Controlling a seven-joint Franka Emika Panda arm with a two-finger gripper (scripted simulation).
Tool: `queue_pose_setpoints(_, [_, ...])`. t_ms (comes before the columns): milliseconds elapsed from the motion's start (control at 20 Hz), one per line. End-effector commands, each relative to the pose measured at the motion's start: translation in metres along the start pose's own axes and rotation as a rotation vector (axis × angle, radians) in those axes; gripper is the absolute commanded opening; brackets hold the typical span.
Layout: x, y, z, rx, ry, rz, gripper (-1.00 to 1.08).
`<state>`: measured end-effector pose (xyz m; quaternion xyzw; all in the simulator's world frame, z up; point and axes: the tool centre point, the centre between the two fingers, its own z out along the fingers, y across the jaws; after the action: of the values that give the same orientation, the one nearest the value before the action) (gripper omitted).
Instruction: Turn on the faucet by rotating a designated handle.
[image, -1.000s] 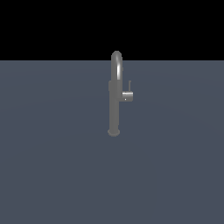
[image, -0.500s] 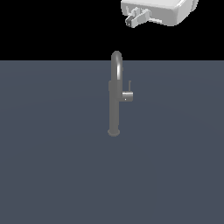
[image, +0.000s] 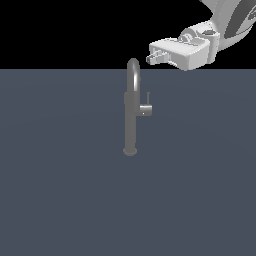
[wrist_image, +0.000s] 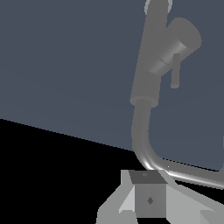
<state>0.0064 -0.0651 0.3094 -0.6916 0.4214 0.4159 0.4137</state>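
My gripper hangs narrow and empty beside the rigid faucet; I'd take the thin, slippery-looking handle lever.

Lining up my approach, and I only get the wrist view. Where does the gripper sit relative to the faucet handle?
Observer: In the exterior view the gripper hangs level with the top of the faucet arch, on the exterior view's right, touching nothing.
Operator: And the handle?
Observer: The handle sticks out of the column on the exterior view's right, well below the gripper, its thin lever pointing up.
Operator: Is the base in sight?
Observer: Yes, the round base stands on the grey surface.
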Motion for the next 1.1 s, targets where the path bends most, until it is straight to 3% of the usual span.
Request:
queue_pose_setpoints(0, [0.020, -0.001, 0.003, 0.056, -0.061, 0.057, -1.00])
queue_pose_setpoints(250, [0.055, 0.000, 0.012, 0.151, -0.163, 0.154, -1.00])
queue_pose_setpoints(500, [0.079, 0.002, 0.022, 0.219, -0.236, 0.224, -1.00])
queue_pose_setpoints(750, [0.091, 0.004, 0.029, 0.257, -0.277, 0.263, -1.00])
queue_pose_setpoints(1050, [0.094, 0.004, 0.031, 0.266, -0.287, 0.272, -1.00])
